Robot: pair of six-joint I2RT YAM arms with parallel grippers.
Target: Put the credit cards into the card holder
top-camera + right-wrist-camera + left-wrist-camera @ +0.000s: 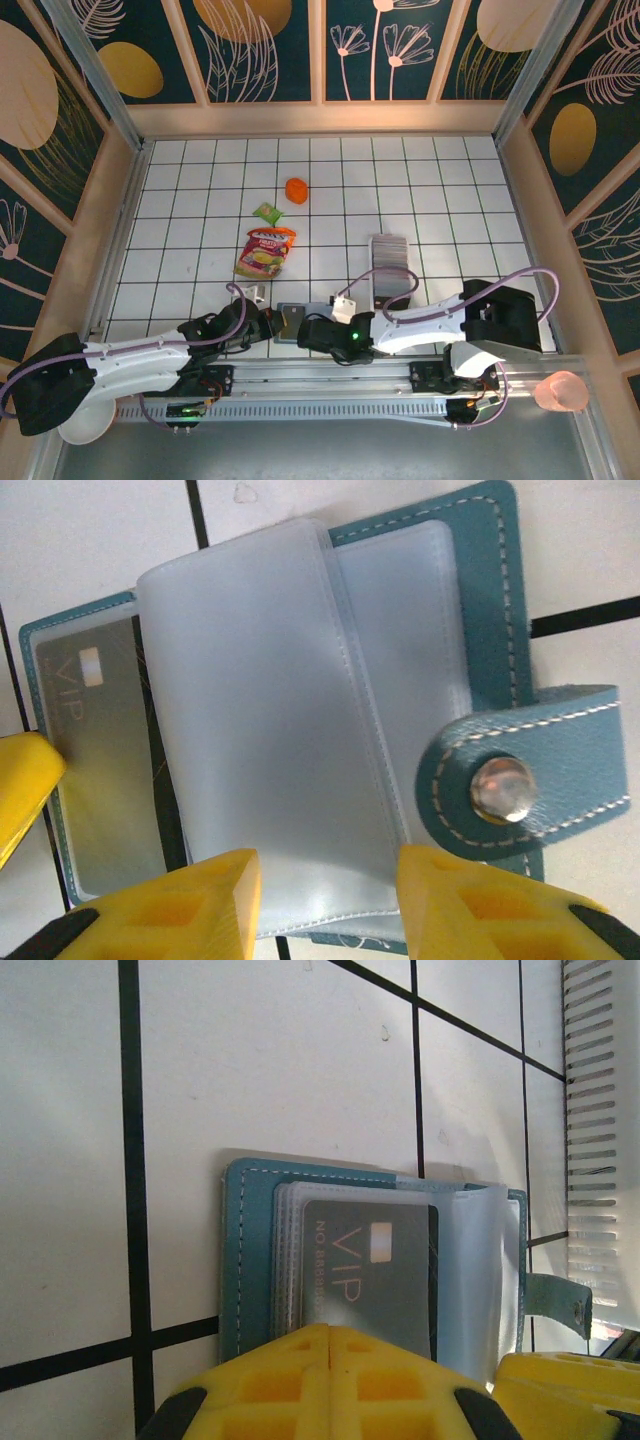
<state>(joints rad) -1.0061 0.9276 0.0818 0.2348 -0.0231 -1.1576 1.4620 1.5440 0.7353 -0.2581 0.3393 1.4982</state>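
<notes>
Yellow fingertips of the left gripper [330, 1345] press together over the open teal stitched-leather card holder [245, 1260] at the desk's near edge. Its wrist view reads a grey VIP card [370, 1270] under frosted plastic sleeves [260, 710]. The right gripper [325, 880] stands spread astride one sleeve, beside the metal-snap tab [520, 780]. From above, farther right, grey credit cards [390, 250] pack a white tray [385, 282].

Only readable thing was the grey card [370, 1270] sitting in a clear sleeve [470, 1260] of the teal card holder [245, 1250]. It said "VIP" in big pale letters, with a smaller line next to it starting "NO", then digits too blurry to make out. The right wrist view caught the same "VIP". The red-yellow snack pouch [265, 252] had printing, way too small to read.
</notes>
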